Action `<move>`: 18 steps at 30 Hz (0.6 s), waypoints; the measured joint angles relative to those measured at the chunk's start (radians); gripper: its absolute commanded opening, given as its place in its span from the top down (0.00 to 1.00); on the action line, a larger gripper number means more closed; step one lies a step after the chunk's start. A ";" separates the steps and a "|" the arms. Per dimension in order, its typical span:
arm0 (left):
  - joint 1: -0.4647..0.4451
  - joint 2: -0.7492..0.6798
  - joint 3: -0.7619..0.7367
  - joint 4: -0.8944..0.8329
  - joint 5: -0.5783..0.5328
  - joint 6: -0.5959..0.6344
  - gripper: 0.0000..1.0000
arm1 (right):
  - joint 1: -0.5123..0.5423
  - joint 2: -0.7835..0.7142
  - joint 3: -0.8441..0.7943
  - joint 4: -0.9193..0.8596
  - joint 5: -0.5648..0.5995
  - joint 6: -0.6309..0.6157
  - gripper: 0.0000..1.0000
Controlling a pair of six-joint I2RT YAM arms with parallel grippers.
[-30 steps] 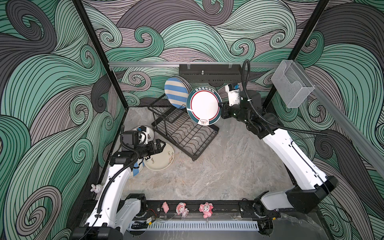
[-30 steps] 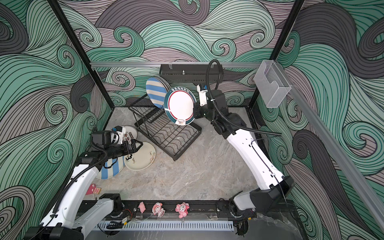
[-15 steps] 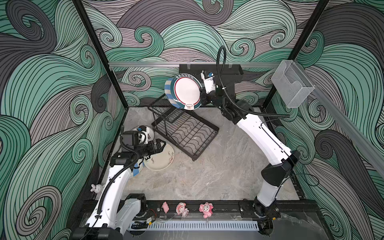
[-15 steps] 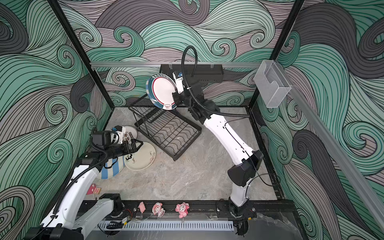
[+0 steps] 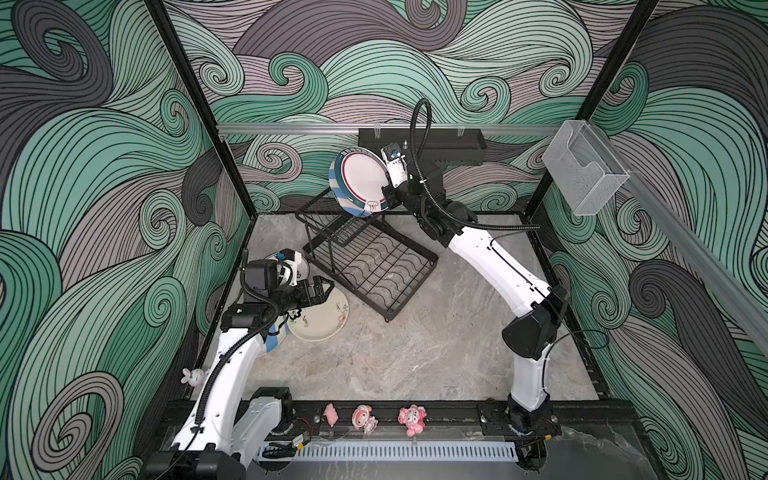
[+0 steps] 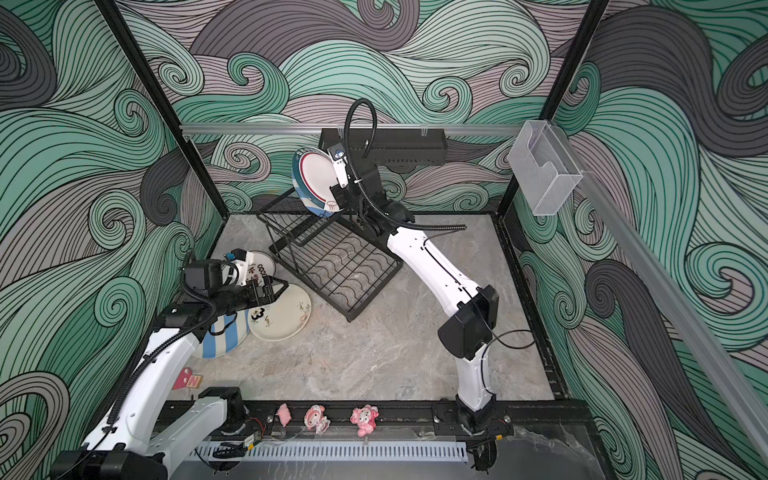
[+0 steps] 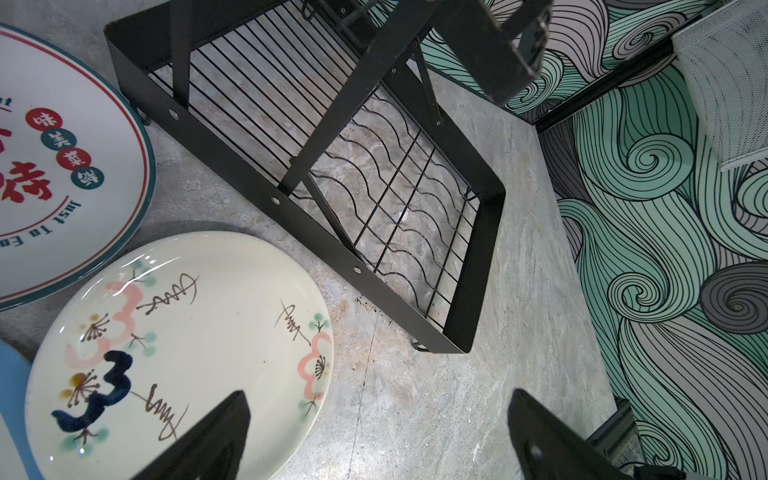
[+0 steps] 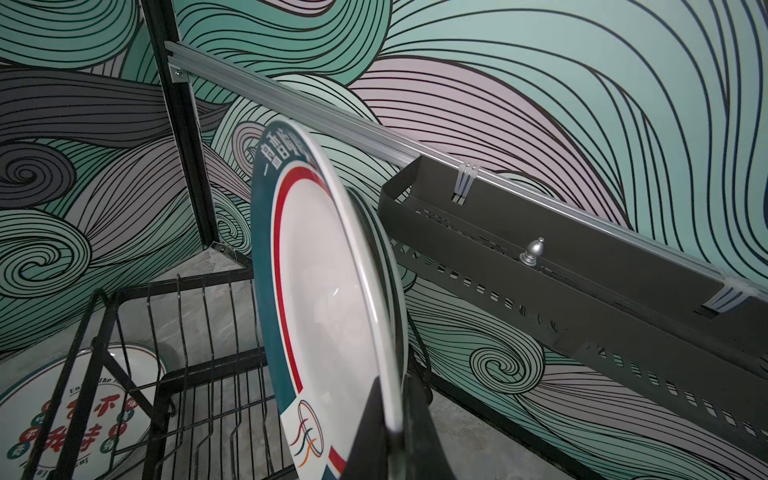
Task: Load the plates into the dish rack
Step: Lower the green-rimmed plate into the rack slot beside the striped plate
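Right gripper (image 8: 398, 401) pinches the lower rim of the round teal-rimmed white plate (image 5: 360, 179), held upright over the upper basket of the black wire dish rack (image 5: 376, 266); whether it is seated in a slot cannot be told. Blue-white striped plate (image 5: 337, 194) stands behind it, mostly hidden. Left gripper (image 7: 378, 397) is spread above the cream painted plate (image 7: 187, 345).
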 measured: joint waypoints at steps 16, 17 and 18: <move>0.023 0.021 0.000 0.007 0.019 0.000 0.01 | 0.008 0.094 0.066 0.003 0.009 -0.016 1.00; 0.026 0.021 0.000 0.008 0.021 0.000 0.01 | 0.009 0.094 0.066 0.004 0.012 -0.016 1.00; 0.026 0.021 0.000 0.008 0.022 0.000 0.01 | 0.009 0.094 0.066 0.005 0.014 -0.017 1.00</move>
